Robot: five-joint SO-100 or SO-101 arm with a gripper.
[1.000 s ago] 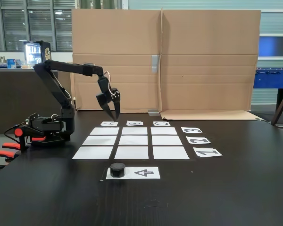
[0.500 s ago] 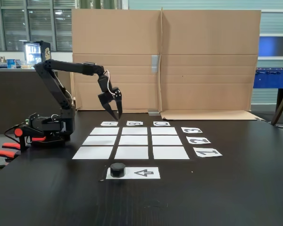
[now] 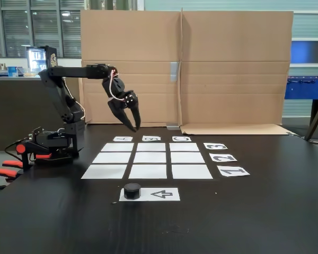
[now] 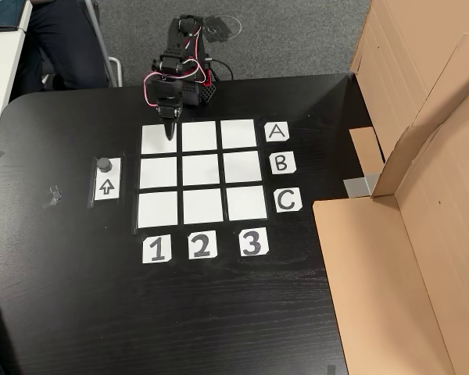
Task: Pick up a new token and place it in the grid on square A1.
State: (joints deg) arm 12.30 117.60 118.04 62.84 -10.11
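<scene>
The token (image 3: 131,190), a small black puck, sits on the end of a white sheet with an arrow (image 3: 160,194), in front of the grid (image 3: 150,157). From above, the token (image 4: 104,165) lies left of the grid (image 4: 202,171). Square A1 (image 3: 105,171) is the near-left cell in the fixed view and the top-left cell (image 4: 158,141) in the other view; it is bare. My gripper (image 3: 134,126) hangs in the air above the grid, fingers pointing down and slightly apart, holding nothing. In the other view the gripper (image 4: 170,134) hovers over square A1.
Paper labels A, B, C (image 4: 280,163) and 1, 2, 3 (image 4: 202,246) edge the grid. A tall cardboard wall (image 3: 201,69) stands behind the table. The arm's base (image 3: 53,143) sits at the left with red cables. The table edge runs along the left.
The arm has straightened upward, and the gripper has risen and swung a little to the right. Its fingers have spread slightly. The token has not moved.
</scene>
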